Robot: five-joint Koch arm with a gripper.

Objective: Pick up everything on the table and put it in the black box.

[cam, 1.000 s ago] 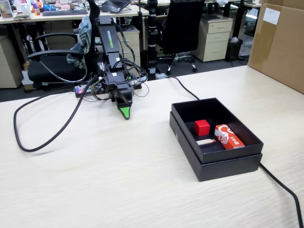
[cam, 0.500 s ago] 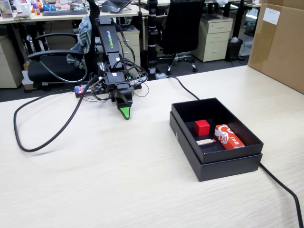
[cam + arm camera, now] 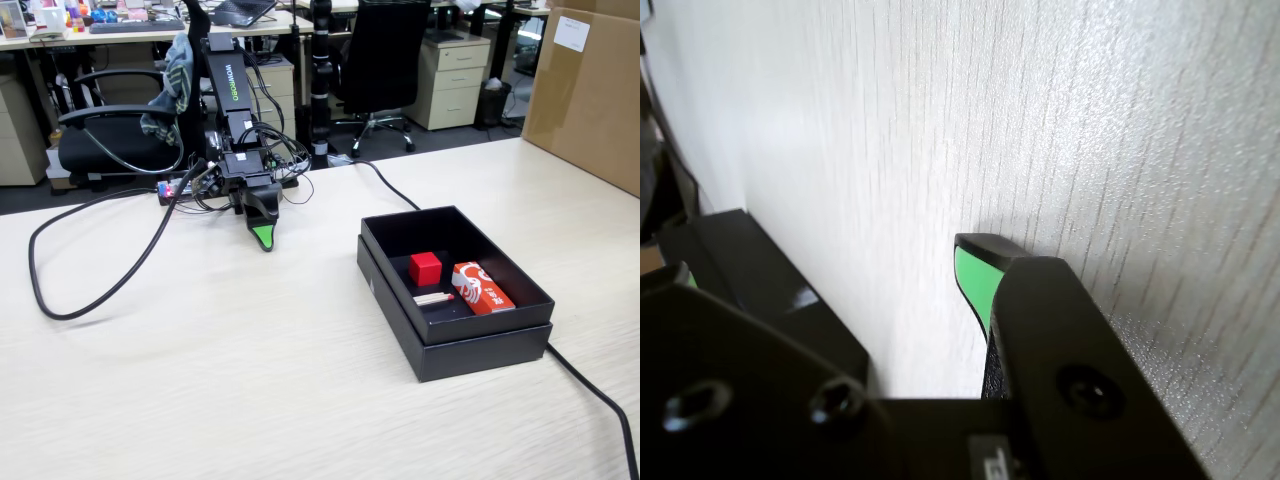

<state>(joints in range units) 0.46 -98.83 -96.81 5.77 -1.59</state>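
The black box stands on the table at the right in the fixed view. Inside it lie a red cube, a red and white packet and a small pale stick. My gripper hangs tip-down just above the table, well left of the box, with a green pad showing. In the wrist view the gripper has its jaws apart with only bare table between them; a green fingertip shows at the right. The box shows dark at the left there.
A black cable loops over the table left of the arm. Another cable runs behind and to the right of the box. A large cardboard box stands at the far right. Office chairs and desks stand beyond the table.
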